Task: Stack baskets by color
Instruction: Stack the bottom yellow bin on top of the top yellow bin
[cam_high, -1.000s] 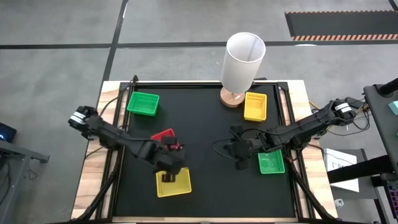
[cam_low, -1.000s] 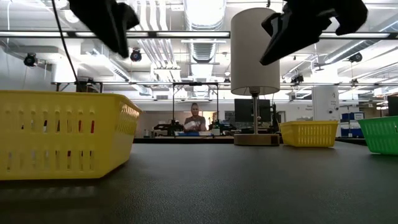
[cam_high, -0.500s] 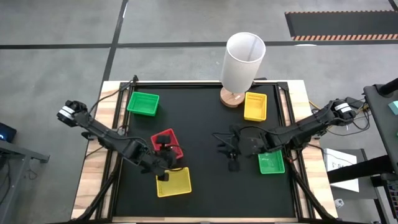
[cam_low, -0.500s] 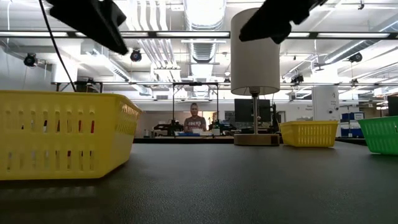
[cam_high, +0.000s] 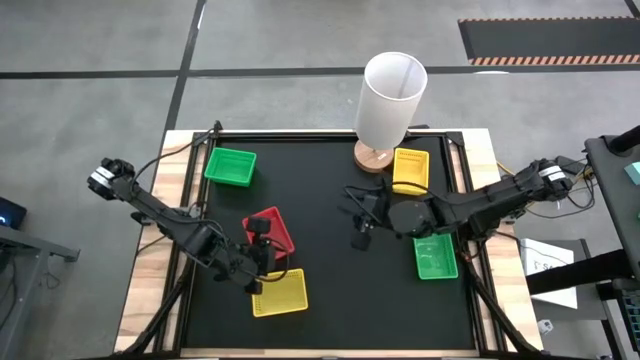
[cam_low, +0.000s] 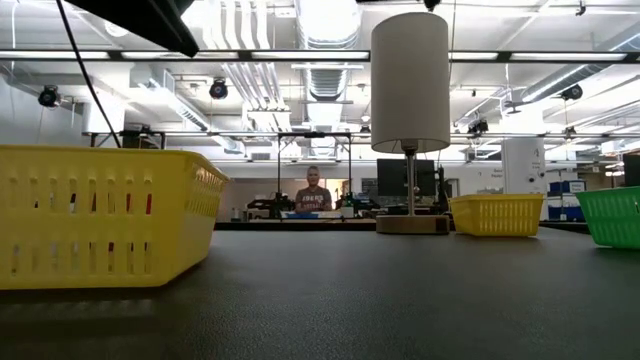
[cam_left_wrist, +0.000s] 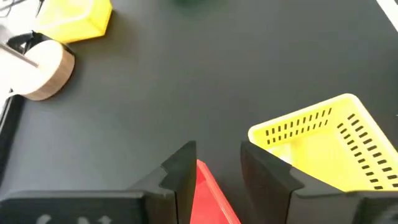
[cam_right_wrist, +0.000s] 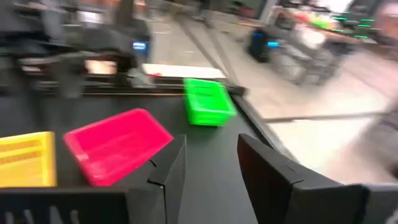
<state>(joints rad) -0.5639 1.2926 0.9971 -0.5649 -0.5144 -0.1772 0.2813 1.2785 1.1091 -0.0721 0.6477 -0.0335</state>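
**Q:** What does the overhead view show?

**A:** A black desk (cam_high: 330, 290) with a tall white cylinder (cam_high: 392, 98) at its far edge. Just right of the cylinder lies a yellow basket (cam_high: 410, 170); well to its left, a green basket (cam_high: 230, 166). My left gripper (cam_high: 262, 262) is open above a red basket (cam_high: 270, 231), which lies beside a second yellow basket (cam_high: 279, 293), well in front of the cylinder and to its left. My right gripper (cam_high: 362, 226) hangs in front of the cylinder, fingers spread, holding nothing, with a second green basket (cam_high: 436, 258) to its right.

**Q:** And the level view?

**A:** The near yellow basket (cam_low: 105, 215) fills the left; the cylinder (cam_low: 410, 85) stands behind, a person (cam_low: 314, 188) far beyond.

**Q:** The wrist views?

**A:** The left shows red plastic (cam_left_wrist: 211, 196) between my open fingers (cam_left_wrist: 180, 177). The right shows my fingers (cam_right_wrist: 168, 174) apart and empty, with red (cam_right_wrist: 115, 152) and green (cam_right_wrist: 208, 101) baskets beyond.
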